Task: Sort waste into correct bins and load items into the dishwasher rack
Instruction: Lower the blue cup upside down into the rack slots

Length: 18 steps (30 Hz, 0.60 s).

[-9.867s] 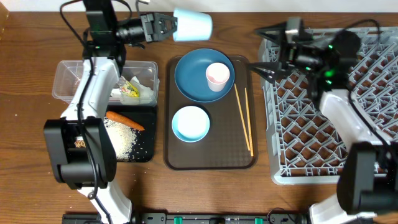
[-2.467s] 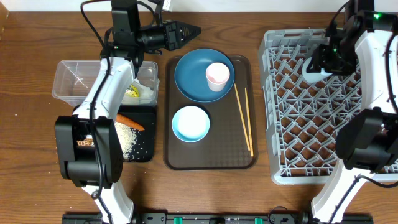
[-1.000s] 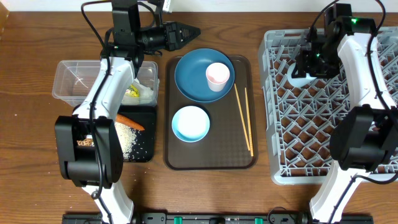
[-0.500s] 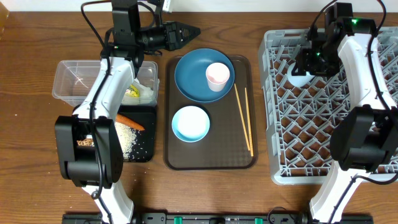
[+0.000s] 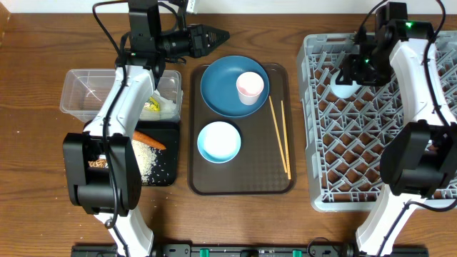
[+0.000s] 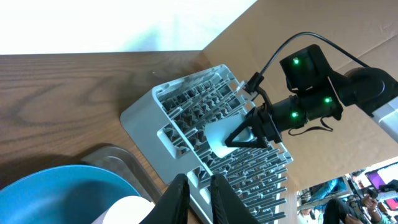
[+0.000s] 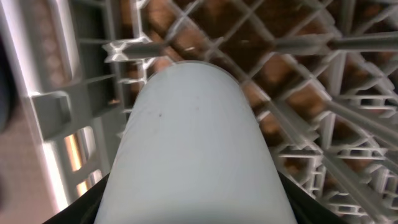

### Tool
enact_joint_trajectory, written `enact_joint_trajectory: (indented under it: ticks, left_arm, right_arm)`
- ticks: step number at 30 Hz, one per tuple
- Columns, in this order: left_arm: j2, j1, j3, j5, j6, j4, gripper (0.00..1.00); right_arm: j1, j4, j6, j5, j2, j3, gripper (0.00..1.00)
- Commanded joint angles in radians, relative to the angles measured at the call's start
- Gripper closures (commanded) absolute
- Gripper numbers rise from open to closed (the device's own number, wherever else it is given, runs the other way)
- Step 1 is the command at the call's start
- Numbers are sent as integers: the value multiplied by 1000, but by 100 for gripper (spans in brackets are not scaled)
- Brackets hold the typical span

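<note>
The light blue cup (image 5: 344, 89) is gripped by the right end effector (image 5: 353, 76) over the dishwasher rack (image 5: 371, 150); the left end effector (image 5: 214, 34) is closed.

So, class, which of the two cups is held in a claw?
The light blue cup, gripped by the right claw over the grey rack. The pinkish-white cup stands free on the dark blue plate.

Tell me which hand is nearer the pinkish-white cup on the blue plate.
Left. The left hand hovers shut just beyond the blue plate, close to the pinkish-white cup; the right hand is off over the dishwasher rack, holding the light blue cup.
</note>
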Motion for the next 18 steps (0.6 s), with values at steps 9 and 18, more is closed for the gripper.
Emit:
enact_joint_trajectory:
  ticks: [9,18]
  left_arm:
    - [13,2,8,-5,14,-2,86]
    - [13,2,8,-5,14,-2,86]
  right_arm:
    - [-61,-8,-5,101,24,-23,87]
    - [-35,-10,-5,79,25,-23,84]
